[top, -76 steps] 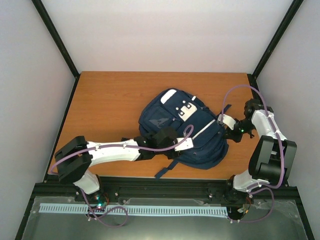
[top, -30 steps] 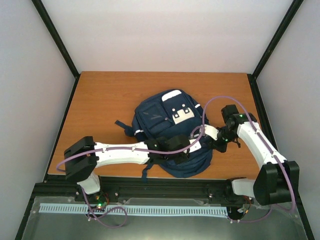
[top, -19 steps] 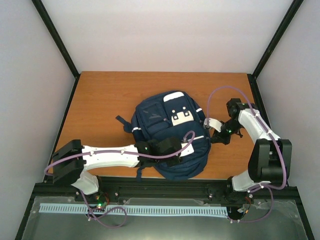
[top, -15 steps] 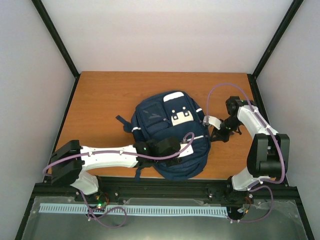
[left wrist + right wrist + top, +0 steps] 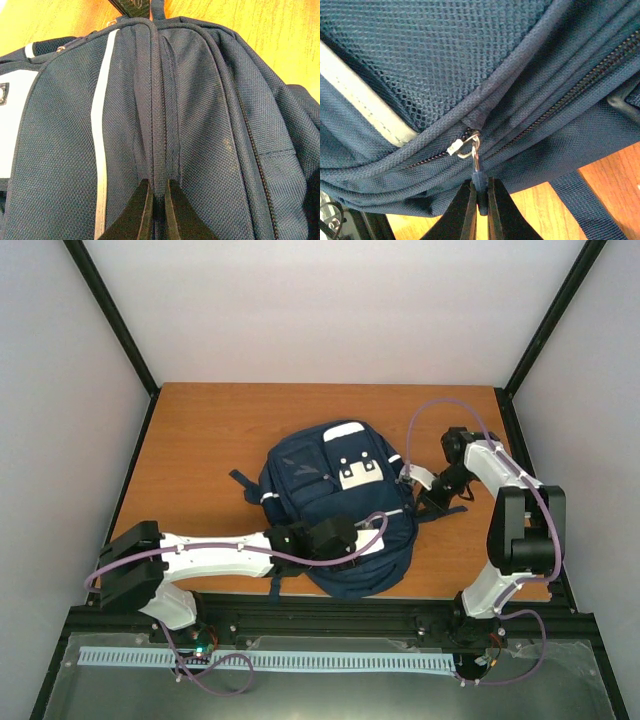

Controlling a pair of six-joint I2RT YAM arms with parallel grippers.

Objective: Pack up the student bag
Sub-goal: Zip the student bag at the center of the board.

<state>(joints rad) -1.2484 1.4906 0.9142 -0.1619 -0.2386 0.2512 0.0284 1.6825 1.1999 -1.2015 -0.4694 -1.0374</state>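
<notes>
Compared with the earliest top view, the student bag [image 5: 335,505] is seen turned and drawn a little to the left, its top now pointing far rather than far-left. The right arm is folded back along the right edge of the counter [image 5: 220,430].

The bag is laid flat on its back at the middle of the counter, towards the near edge, with its front pocket facing up. The left end effector [image 5: 157,182] is closed narrowly on a raised fold of navy fabric at the near end of the bag, just right of a white stripe [image 5: 102,130]. The right end effector [image 5: 479,184] is pinched tight on the zipper pull [image 5: 478,172] at the bag's right side. The pull is drawn taut from the slider [image 5: 468,141], below a mesh pocket [image 5: 430,55].

The step in hand is judged to be the working of the main zip, with the bag braced by the left arm. Whether the zip is being opened or shut cannot be told.

For the next move, the pull should be drawn along the line of the zipper track [image 5: 560,107]. The fold should be held firm so that the fabric is kept tensioned, and a snag in the loose fabric beside the slider should be avoided.
</notes>
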